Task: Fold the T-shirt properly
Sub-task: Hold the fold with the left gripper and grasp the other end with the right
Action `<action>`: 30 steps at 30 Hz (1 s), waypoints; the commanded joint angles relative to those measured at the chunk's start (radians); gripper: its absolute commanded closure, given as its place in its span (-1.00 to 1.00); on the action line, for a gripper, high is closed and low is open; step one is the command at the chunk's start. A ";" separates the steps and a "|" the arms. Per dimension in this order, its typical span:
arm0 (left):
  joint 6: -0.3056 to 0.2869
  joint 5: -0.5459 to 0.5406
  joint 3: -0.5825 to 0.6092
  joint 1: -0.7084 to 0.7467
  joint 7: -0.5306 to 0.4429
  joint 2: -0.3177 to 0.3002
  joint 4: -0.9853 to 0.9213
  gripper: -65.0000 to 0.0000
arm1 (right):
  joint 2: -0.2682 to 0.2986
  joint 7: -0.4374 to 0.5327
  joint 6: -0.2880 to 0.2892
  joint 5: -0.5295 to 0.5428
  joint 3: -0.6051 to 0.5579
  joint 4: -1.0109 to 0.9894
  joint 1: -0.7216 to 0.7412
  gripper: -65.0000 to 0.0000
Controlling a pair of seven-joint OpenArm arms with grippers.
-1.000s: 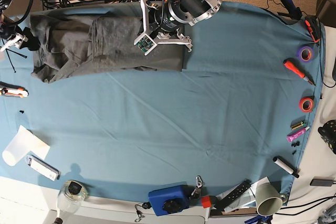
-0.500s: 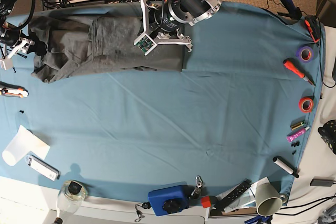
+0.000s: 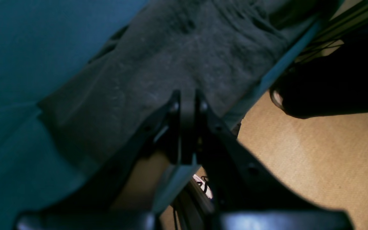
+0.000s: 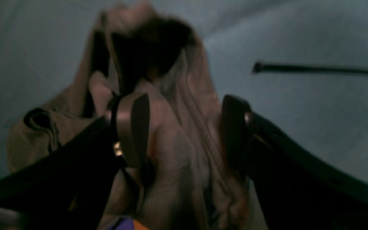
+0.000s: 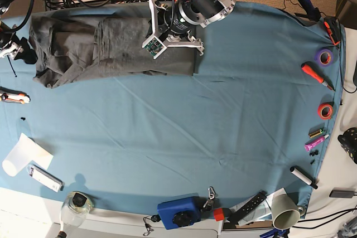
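The dark grey T-shirt (image 5: 111, 48) lies as a long folded band at the back left of the blue cloth (image 5: 184, 132). My left gripper (image 5: 167, 26) is over the band's right part. In the left wrist view it (image 3: 187, 102) is shut, its tips above the shirt (image 3: 171, 54) by the table's far edge. My right gripper (image 5: 12, 49) is at the band's left end. In the right wrist view it (image 4: 184, 127) is open, with bunched shirt fabric (image 4: 171, 150) below its fingers (image 4: 133, 127).
Tape rolls (image 5: 324, 56), a screwdriver (image 5: 317, 75) and a marker (image 5: 304, 176) line the right edge. A blue box (image 5: 178, 211), a cup (image 5: 284, 211) and a jar (image 5: 78, 203) stand at the front. White paper (image 5: 19, 154) lies at the left. The floor (image 3: 315, 159) drops off behind the shirt.
My right gripper has moved a little left and the shirt's left end has shifted left with it. The left arm has not moved.
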 commanded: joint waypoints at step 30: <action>-0.007 0.008 0.010 0.003 -0.025 0.014 0.020 1.00 | -0.105 0.010 0.001 -0.265 -0.220 0.011 0.046 -0.07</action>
